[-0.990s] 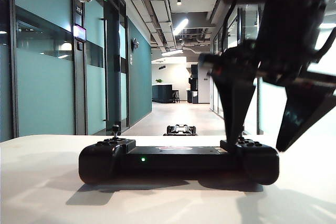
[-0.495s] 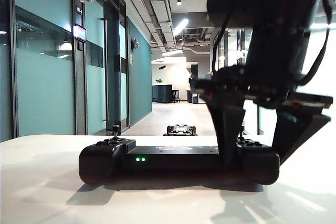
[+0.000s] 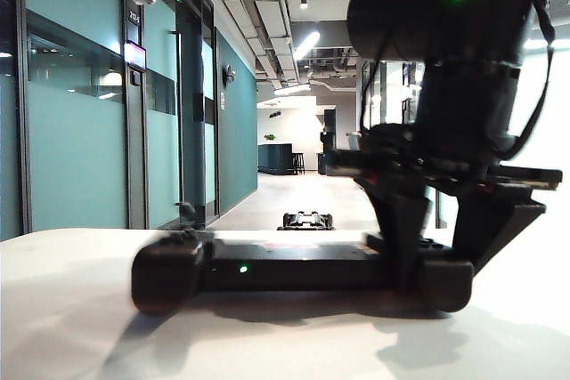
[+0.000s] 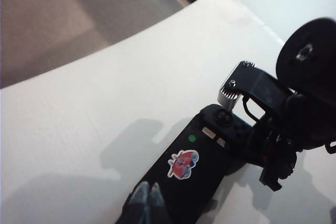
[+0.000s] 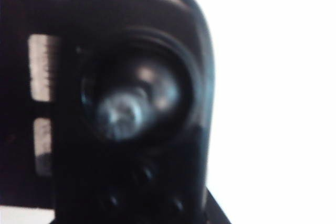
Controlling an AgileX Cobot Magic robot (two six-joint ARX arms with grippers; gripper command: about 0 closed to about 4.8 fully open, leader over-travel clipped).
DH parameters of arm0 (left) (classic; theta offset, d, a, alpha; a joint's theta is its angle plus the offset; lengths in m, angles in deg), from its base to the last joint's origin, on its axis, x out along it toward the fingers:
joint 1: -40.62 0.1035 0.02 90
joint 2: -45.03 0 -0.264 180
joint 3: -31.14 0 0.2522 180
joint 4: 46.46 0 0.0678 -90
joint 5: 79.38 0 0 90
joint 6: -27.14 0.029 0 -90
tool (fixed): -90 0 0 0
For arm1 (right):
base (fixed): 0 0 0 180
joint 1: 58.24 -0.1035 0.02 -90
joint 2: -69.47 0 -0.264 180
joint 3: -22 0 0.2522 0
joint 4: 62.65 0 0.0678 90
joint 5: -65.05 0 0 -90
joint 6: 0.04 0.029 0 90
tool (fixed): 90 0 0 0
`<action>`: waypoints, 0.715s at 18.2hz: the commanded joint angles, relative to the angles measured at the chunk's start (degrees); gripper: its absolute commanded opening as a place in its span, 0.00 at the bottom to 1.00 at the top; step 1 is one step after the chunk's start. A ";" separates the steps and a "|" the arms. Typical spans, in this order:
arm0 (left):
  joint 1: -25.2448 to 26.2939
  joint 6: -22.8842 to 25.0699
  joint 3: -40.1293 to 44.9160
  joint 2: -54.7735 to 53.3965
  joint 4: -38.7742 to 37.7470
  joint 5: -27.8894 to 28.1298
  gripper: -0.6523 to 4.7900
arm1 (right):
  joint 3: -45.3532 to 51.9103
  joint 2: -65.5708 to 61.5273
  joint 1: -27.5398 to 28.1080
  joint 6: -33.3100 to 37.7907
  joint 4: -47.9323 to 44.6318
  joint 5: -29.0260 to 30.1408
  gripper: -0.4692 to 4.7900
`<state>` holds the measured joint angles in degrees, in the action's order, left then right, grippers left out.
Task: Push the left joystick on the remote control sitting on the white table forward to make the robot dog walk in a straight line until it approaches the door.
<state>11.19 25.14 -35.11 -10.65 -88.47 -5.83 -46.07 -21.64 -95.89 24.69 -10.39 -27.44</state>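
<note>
Right gripper at the remote control, robot dog out on the corridor floor.

Exterior view: I see the remote control lying across the white table, one green light lit on its front. The left joystick stands blurred over its left end. The right gripper is down at the right end, fingers spread either side of that grip; I cannot tell whether they press on it. The robot dog sits beyond the table, facing down the corridor. Left wrist view: the left gripper has its tips pressed together high over the near end of the remote control; anything between them is hidden. Right wrist view: only a blurred close-up of the right joystick.
</note>
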 commanded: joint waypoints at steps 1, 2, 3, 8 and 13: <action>-0.02 0.04 -0.28 0.11 -0.24 -0.35 0.11 | -0.17 0.35 -0.33 0.28 -1.05 0.50 0.49; -0.02 0.04 -0.28 0.11 -0.22 -0.39 0.11 | -0.17 0.35 -0.33 0.55 -0.85 0.48 0.47; -0.02 0.07 -0.26 0.11 -0.20 -0.72 0.11 | -0.17 0.35 -0.33 2.93 -0.55 -0.42 0.46; -0.04 1.81 -0.22 -1.25 0.61 -1.84 0.11 | -0.20 0.35 -0.31 10.43 4.63 -2.86 0.44; -0.02 7.08 0.24 -5.75 4.20 -2.60 0.11 | -0.22 0.37 -0.31 13.38 4.52 -3.41 0.40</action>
<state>11.16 30.80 -34.98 -15.26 -85.82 -7.38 -46.29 -21.36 -96.20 37.33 -6.08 -31.19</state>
